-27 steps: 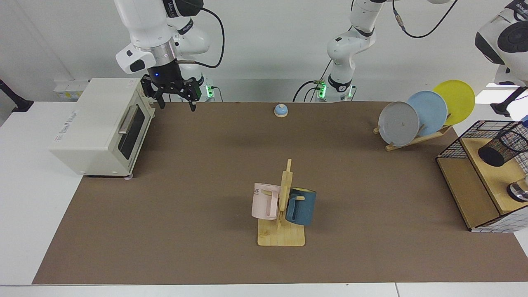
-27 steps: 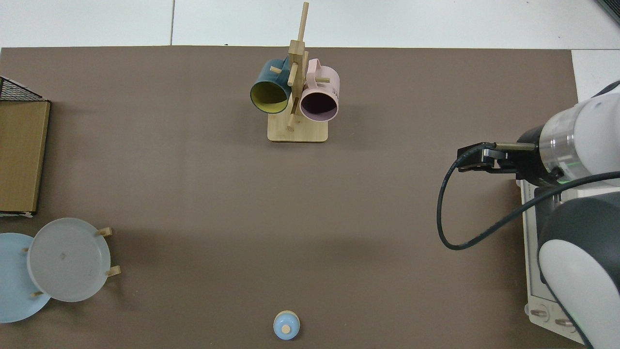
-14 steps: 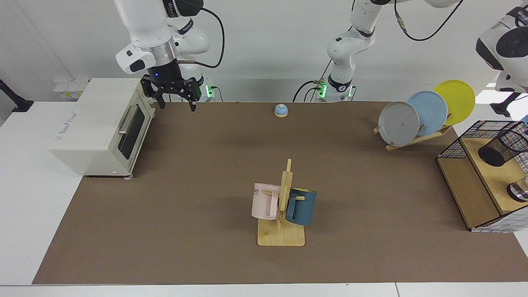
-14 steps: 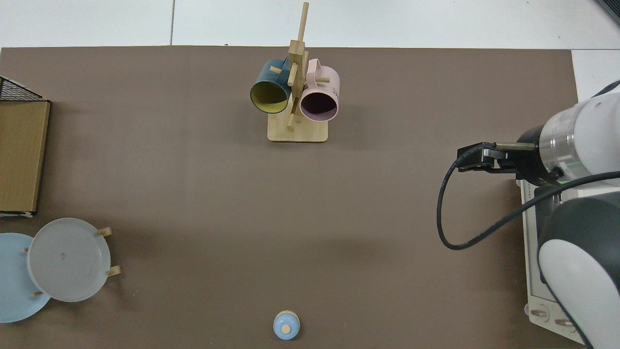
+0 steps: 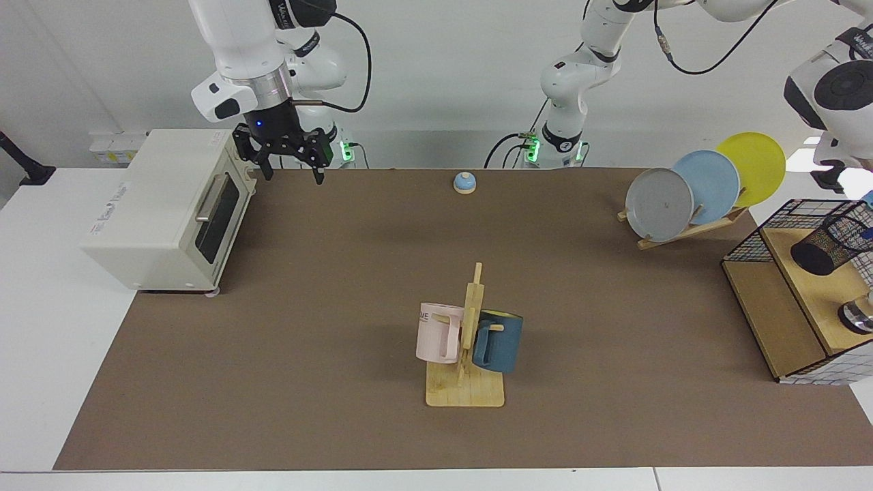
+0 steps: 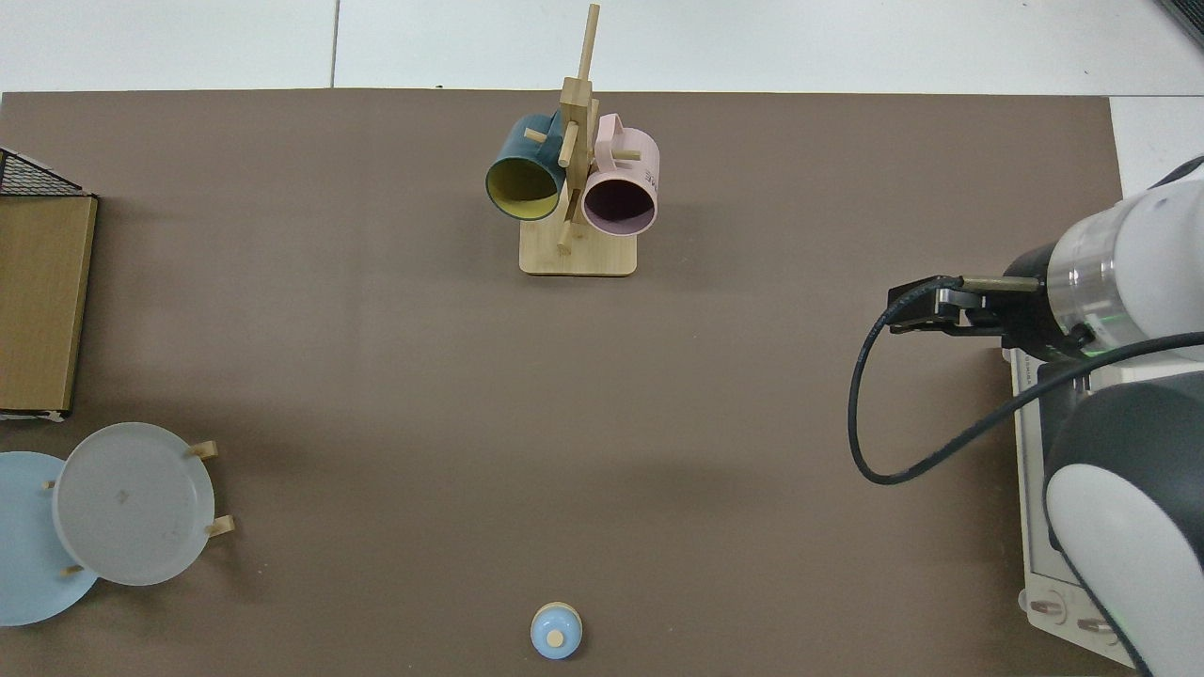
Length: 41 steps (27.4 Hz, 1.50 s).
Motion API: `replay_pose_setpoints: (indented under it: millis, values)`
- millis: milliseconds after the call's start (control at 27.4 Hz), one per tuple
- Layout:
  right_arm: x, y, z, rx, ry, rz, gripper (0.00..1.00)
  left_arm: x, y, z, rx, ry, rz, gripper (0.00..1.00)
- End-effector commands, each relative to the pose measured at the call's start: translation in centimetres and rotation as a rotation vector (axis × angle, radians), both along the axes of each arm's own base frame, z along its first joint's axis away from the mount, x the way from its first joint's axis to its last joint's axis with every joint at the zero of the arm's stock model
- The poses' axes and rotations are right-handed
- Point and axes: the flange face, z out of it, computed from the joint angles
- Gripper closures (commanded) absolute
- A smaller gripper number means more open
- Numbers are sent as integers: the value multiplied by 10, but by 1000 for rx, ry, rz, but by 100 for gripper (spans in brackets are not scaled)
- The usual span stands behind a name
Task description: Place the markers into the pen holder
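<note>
The pen holder (image 5: 833,242), a black mesh cup, stands on the wooden shelf at the right edge of the facing view. A small blue tip (image 5: 869,199) shows just above its rim at the frame's edge; I cannot tell whether it is the marker. The left arm (image 5: 835,88) reaches over that spot, and its gripper is cut off by the frame. My right gripper (image 5: 294,177) hangs open and empty beside the toaster oven at the far left, waiting. In the top view the holder is out of frame and only the right arm (image 6: 1101,273) shows.
A white toaster oven (image 5: 164,208) sits at the left. A wooden mug tree (image 5: 467,348) with a pink and a blue mug stands mid-table. A plate rack (image 5: 702,187), a small blue bell (image 5: 464,182) and a black wire basket (image 5: 757,239) around the shelf are also here.
The left arm's wrist at the right edge has shifted slightly down and toward the table. The right arm and everything on the table have stayed put.
</note>
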Motion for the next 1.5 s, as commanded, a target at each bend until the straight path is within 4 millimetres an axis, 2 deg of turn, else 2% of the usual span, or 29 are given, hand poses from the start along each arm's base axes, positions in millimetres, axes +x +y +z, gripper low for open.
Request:
replay_pose_setpoints:
  millis: [0, 73, 365, 547, 875, 1204, 1459]
  values:
    - [1, -2, -1, 15, -14, -10, 0, 9, 12, -10, 9, -25, -1, 100]
    - [1, -2, -1, 15, -14, -12, 0, 6, 20, -12, 9, -22, 12, 100]
    - [0, -2, -1, 17, -13, -12, 0, 6, 20, -19, -9, -16, 17, 100]
    - [0, -2, -1, 15, -12, -10, 0, 8, 20, -33, -20, -8, 22, 100]
    - [1, -2, -1, 15, -14, -10, 0, 6, 20, -38, -25, 1, 30, 100]
    - [1, -2, -1, 15, -14, -10, 0, 2, 18, -60, -110, 27, 53, 100]
    - [1, -2, -2, 15, -12, -10, 0, -3, 17, -67, -163, 52, 64, 100]
